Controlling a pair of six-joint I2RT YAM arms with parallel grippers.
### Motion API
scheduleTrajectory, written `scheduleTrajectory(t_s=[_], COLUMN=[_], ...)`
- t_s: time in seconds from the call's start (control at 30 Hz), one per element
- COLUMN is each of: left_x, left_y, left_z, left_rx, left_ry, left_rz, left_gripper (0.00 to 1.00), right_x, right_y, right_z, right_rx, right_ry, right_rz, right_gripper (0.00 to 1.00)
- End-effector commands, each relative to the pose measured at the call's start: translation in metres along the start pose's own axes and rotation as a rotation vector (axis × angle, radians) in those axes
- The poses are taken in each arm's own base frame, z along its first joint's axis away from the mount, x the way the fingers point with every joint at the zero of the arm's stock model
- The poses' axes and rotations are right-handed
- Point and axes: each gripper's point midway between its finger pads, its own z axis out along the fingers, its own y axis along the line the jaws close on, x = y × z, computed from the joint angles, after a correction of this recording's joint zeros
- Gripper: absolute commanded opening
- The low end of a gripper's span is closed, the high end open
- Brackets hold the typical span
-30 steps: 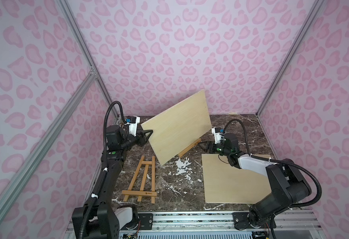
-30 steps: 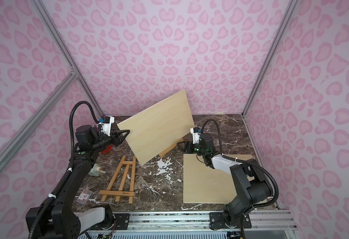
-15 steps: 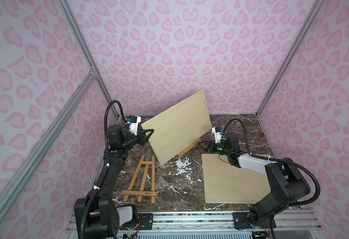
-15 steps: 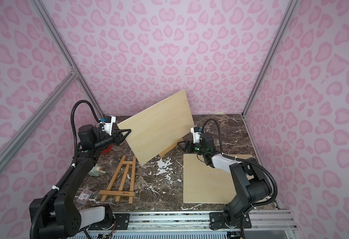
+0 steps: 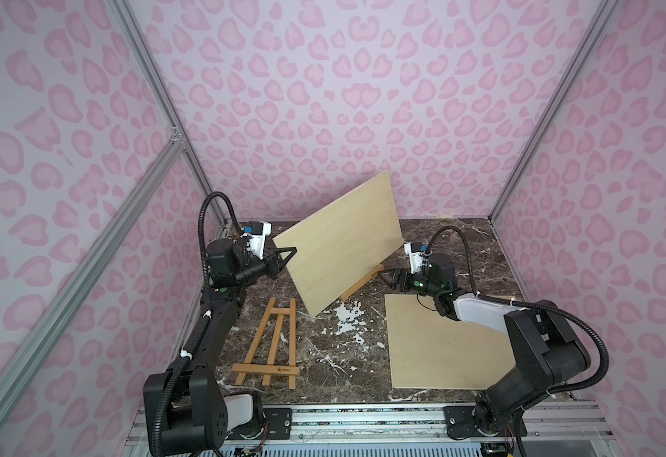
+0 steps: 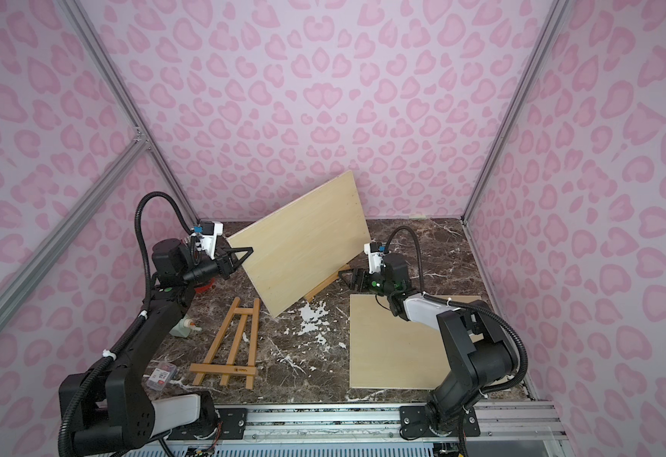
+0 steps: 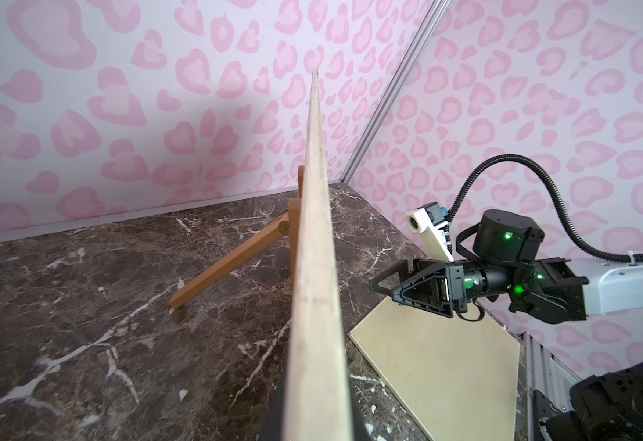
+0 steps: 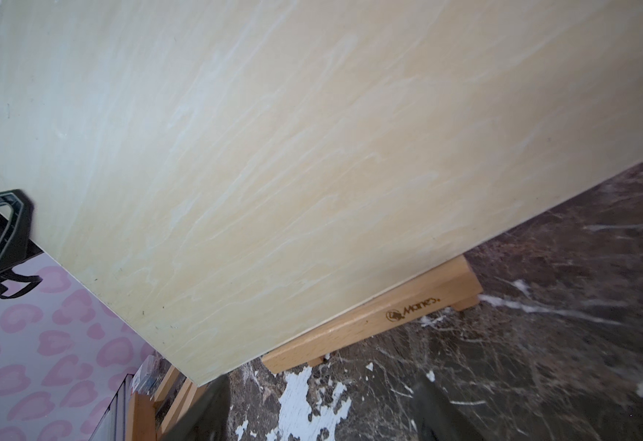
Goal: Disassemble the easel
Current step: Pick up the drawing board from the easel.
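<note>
Marble tabletop (image 5: 335, 358), folded easel (image 5: 272, 344) lying flat, pale board (image 5: 434, 348) flat, second easel (image 5: 363, 283) standing

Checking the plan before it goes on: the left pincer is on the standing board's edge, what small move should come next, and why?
Probably lift the standing board straight up a little, off the easel. The left pincer is shut on its edge, its bottom edge sits on the easel's ledge, and the right pincer is open beside the easel.
</note>
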Motion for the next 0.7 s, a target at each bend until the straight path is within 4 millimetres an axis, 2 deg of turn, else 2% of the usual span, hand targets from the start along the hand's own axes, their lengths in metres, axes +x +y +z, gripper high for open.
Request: scheduleTrajectory(t_s=[0.0,0.2,0.3,0.4,0.53,0.67], left_x=[-0.008,-0.011,-0.016,-0.019,-0.024,-0.028], left_y=[-0.003,-0.017,-0.027,-0.034,-0.041,-0.045], left_z=[0.001,0.001,0.0,-0.001,-0.001,-0.001], left_rx=[0.009,0.067,0.085,0.099,0.115,0.13], left_ry=[-0.027,-0.024,-0.037,-0.046,-0.057,-0.073], left_rz=[0.056,0.061,0.071,0.077,0.08,0.074], left_gripper=[0.02,0.02,0.02,0.02,0.02,0.02], right_x=[-0.006,-0.021,-0.035,-0.044,-0.052,-0.057], right_y=[0.003,-0.013,-0.029,-0.049,-0.073,-0.086], right_z=[0.002,0.001,0.002,0.005,0.014,0.027], right_rx=[-0.019,-0.008,-0.002,0.002,-0.022,-0.041], right_ry=[-0.02,-0.074,-0.118,-0.156,-0.211,-0.259], right_rz=[-0.012,0.029,0.071,0.118,0.189,0.226], right_gripper=[0.76,0.8,0.92,0.97,0.99,0.99])
